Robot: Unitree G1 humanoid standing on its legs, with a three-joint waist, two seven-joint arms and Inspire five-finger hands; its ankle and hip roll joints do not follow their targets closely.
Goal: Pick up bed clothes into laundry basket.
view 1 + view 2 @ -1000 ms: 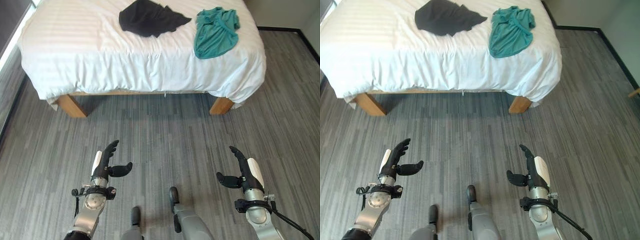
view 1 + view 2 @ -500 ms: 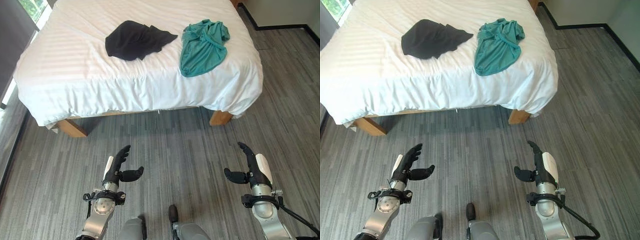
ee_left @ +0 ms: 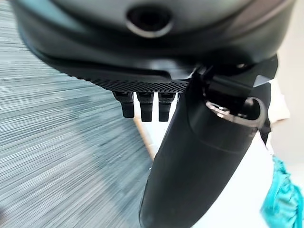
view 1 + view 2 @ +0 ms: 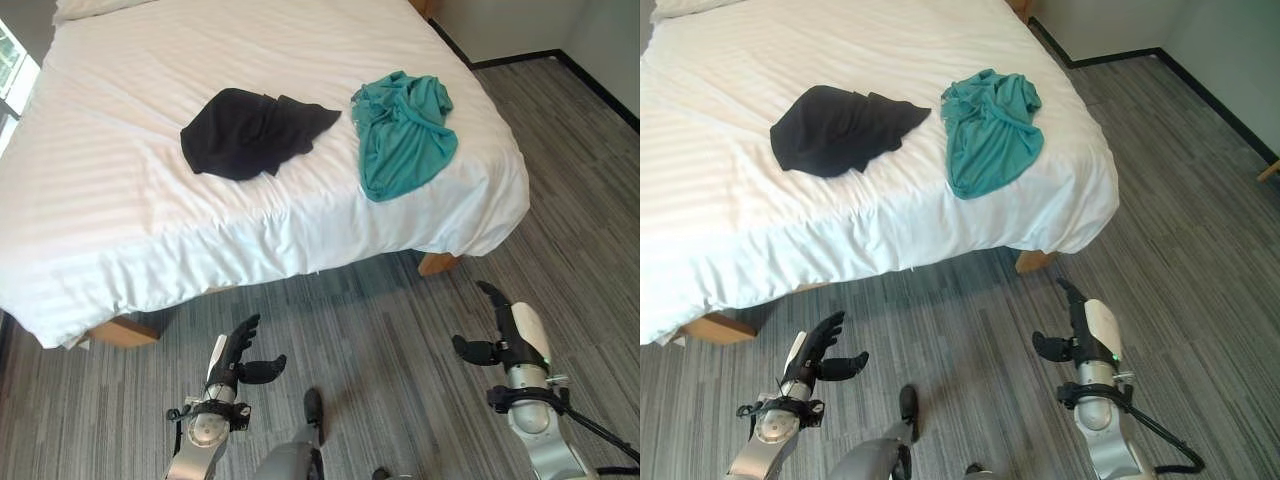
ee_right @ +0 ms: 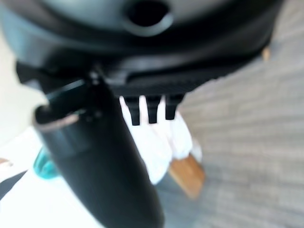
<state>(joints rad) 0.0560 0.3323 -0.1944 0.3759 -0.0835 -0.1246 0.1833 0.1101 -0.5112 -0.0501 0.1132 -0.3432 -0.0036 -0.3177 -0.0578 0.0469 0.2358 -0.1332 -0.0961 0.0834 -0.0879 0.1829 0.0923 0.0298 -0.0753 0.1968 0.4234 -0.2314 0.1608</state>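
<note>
Two garments: black garment (image 4: 252, 132) and teal garment (image 4: 404, 131) side by side on bed (image 4: 120, 220), near its foot edge
left hand (image 4: 232, 359): fingers straight, empty, low over floor (image 4: 390, 310)
right hand (image 4: 507, 339): fingers straight, empty; both well short of the clothes

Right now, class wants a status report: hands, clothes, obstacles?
Left hand and right hand open, empty, over floor. Black garment and teal garment on bed. Nothing between.

Bed (image 4: 150, 220), white striped cover, fills upper left and centre of frame. Pillow edge (image 4: 85, 8) at top left corner. Wooden legs: one lower left (image 4: 125, 332), one right of centre (image 4: 437, 263). Grey plank floor (image 4: 400, 330) below and right. Dark skirting (image 4: 520, 58) upper right.
</note>
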